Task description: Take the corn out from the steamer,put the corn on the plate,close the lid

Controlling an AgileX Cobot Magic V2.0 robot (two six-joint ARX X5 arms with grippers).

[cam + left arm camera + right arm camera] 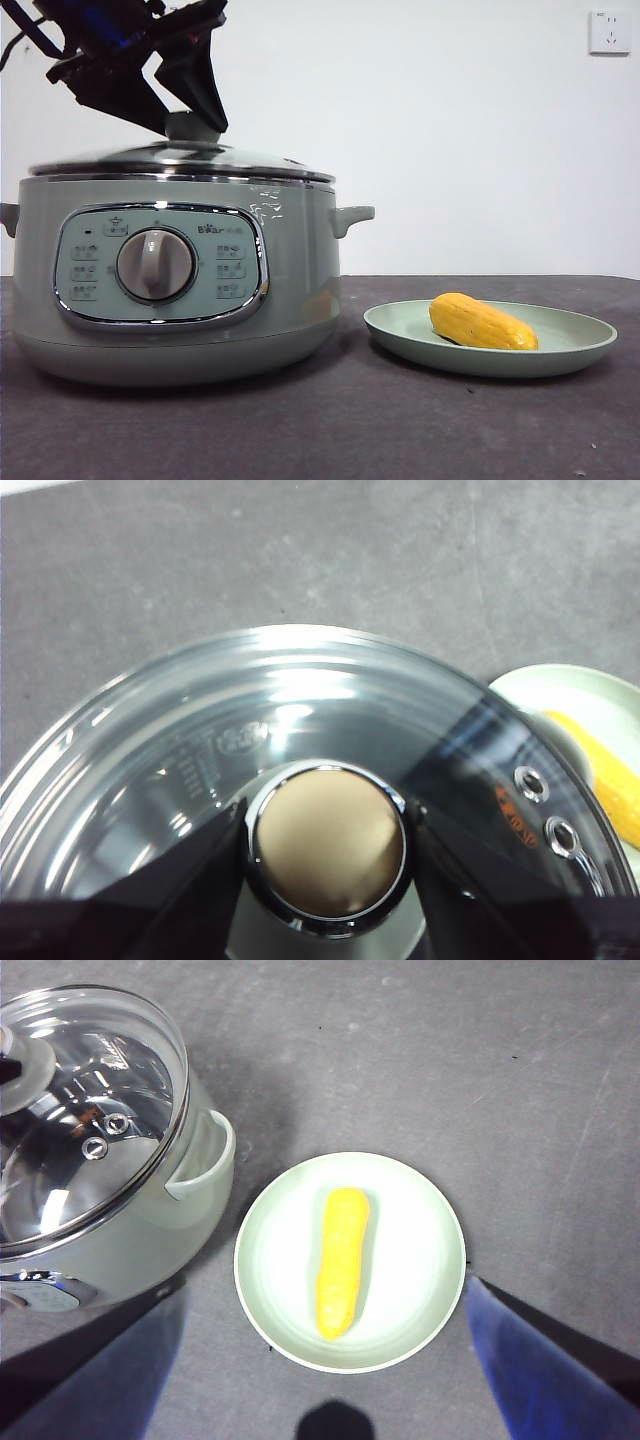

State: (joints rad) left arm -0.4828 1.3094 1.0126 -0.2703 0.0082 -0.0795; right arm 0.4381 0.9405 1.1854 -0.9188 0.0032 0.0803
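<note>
Left gripper (190,125): right over the steamer, jaws set on either side of the lid's knob (328,845), touching or all but touching it. It looks like a grip from above so the lid comes down level, though whether the jaws are squeezing or easing off, I can't say.

Lid (180,160): down on the steamer, chrome rim lying flat around the top with no gap in the front view. Closing step looks all but done.

Steamer (170,290): the landmark here, dial panel facing the front camera, sitting square on the table (350,430). Nothing of its inside can be read through the glass.

Corn (482,323): out of the steamer and beside it, lying flat on the plate, roughly in the middle, well inside the rim so it won't roll off.

Plate (590,350): just beside the steamer, near its side handle (352,216) but not touching.

Right gripper (325,1360): hanging high above the plate, beside the steamer, jaws wide apart and holding nothing. A waiting pose, I'd judge, its drop-off finished.

What's left: by my reading, only letting go of the knob and lifting clear.
</note>
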